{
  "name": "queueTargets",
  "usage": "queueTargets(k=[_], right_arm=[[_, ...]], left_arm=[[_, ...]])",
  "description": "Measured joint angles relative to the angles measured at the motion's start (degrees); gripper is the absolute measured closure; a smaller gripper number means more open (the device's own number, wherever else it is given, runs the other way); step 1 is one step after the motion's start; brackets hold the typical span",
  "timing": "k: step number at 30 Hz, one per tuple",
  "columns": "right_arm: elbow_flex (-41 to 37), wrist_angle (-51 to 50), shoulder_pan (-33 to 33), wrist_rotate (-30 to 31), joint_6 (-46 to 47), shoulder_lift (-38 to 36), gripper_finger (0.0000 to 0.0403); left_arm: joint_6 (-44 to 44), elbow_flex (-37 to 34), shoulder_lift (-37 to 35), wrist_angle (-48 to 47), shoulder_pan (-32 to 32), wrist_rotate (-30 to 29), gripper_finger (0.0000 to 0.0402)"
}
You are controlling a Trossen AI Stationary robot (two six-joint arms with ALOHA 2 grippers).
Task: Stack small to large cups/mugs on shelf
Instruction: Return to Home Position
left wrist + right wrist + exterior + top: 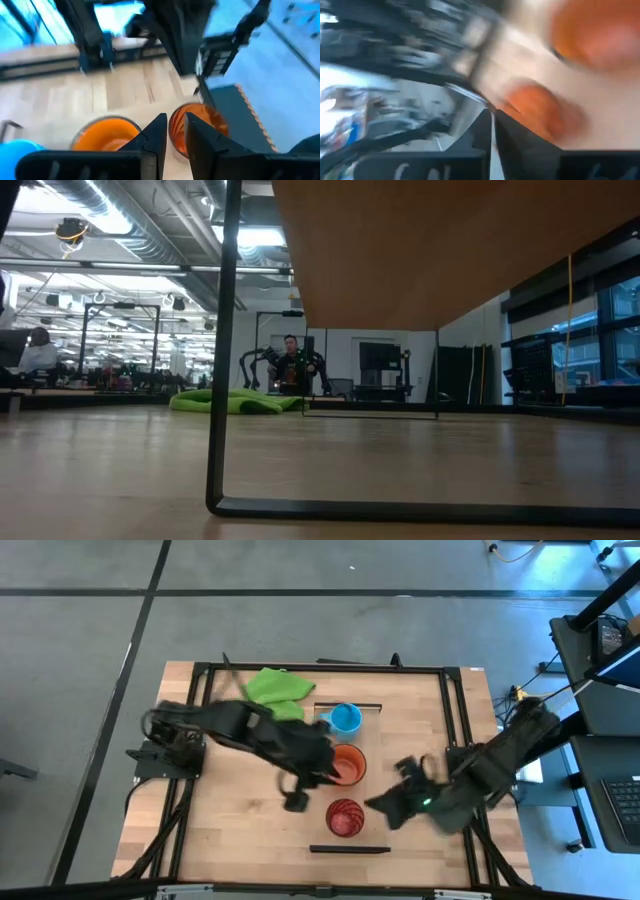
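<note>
Three cups stand upright in a row along the pale shelf (pixel 348 850). The light-blue mug (pixel 346 719) is at the far end, the orange mug (pixel 349 766) in the middle and the ribbed red cup (pixel 345 817) at the near end. My left gripper (pixel 175 127) hovers at the left side of the row, between the orange mug (pixel 105 132) and the red cup (pixel 195 127). Its fingers stand a narrow gap apart with nothing between them. My right gripper (pixel 385 805) is just right of the red cup, fingers together, holding nothing that shows.
A green cloth (pixel 275 688) lies at the table's far side, left of the blue mug. In the low view the shelf's underside (pixel 450 240) and its dark end bar (pixel 228 340) fill the foreground. The black table frame (pixel 455 710) runs along both sides.
</note>
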Motion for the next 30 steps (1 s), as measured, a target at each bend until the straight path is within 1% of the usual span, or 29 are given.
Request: queueTargets(k=[2,3,5,6,8,9,11,13,15,16,18,20,22,25,27,30], right_arm=[[2.02,3.02,-0.02,2.88,-13.35,-1.94,0.0378],[2.75,4.23,0.12,3.69,-18.61,-2.25,0.0378],[3.91,6.69,0.46,8.4,-27.94,-2.51,0.0377],[4.21,8.92,0.67,10.07,-35.81,-2.53,0.0377],[4.36,17.64,0.58,9.05,-55.34,-2.57,0.0377],[4.01,21.05,0.36,8.26,-62.54,-2.64,0.0377],[2.85,26.0,-0.26,5.77,-70.87,-2.57,0.0377],[0.5,29.23,-1.44,1.22,-74.73,-2.49,0.0377],[-3.38,34.13,-3.07,-2.33,-77.08,-2.49,0.0377],[-5.48,37.09,-4.01,-4.58,-77.5,-2.47,0.0377],[-10.51,44.85,-6.45,-9.67,-78.73,-2.4,0.0377],[-15.44,51.91,-9.22,-16.41,-80.2,-2.95,0.0377],[-19.95,53.45,-12.28,-21.35,-79.61,-5.57,0.0377],[-26.25,53.95,-16.0,-22.62,-77.56,-12.64,0.0377],[-30.55,53.58,-17.81,-23.2,-78.39,-18.5,0.0377],[-36.66,51.19,-19.99,-24.23,-79.62,-28.42,0.0377]], left_arm=[[2.05,0.04,-3.11,-1.24,-0.3,-0.23,0.0339],[2.38,0.04,-4.49,-2.21,-0.48,-0.38,0.0339],[-0.62,0.04,-7.14,-3.43,-0.96,-1.64,0.0339],[-1.36,-0.14,-8.43,-4.68,-1.36,-2.61,0.0338],[-2.49,-1.81,-11.65,-5.19,-3.08,-6.97,0.0338],[-3.73,-3.17,-13.46,-5.22,-4.42,-9.61,0.0338],[-6.04,-7.54,-17.78,-4.27,-7.72,-14.22,0.0338],[-9.05,-15.08,-22.81,-0.9,-12.43,-20.21,0.0338],[-10.85,-24.9,-28.22,7.25,-17.42,-26.71,0.0338],[-10.88,-30.34,-31.02,12.12,-19.86,-28.93,0.0338],[-9.73,-40.97,-36.86,23.51,-23.69,-30.55,0.0338],[-7.87,-50.99,-42.65,34.03,-26.15,-30.35,0.0338],[-6.62,-60.26,-47.95,43.0,-26.72,-30.42,0.0338],[-4.86,-72.25,-55.71,52.59,-25.55,-30.41,0.0338],[-3.51,-78.13,-61.34,56.35,-23.84,-29.93,0.0338],[-1.41,-84.71,-69.28,58.28,-21.02,-29.97,0.0338]])
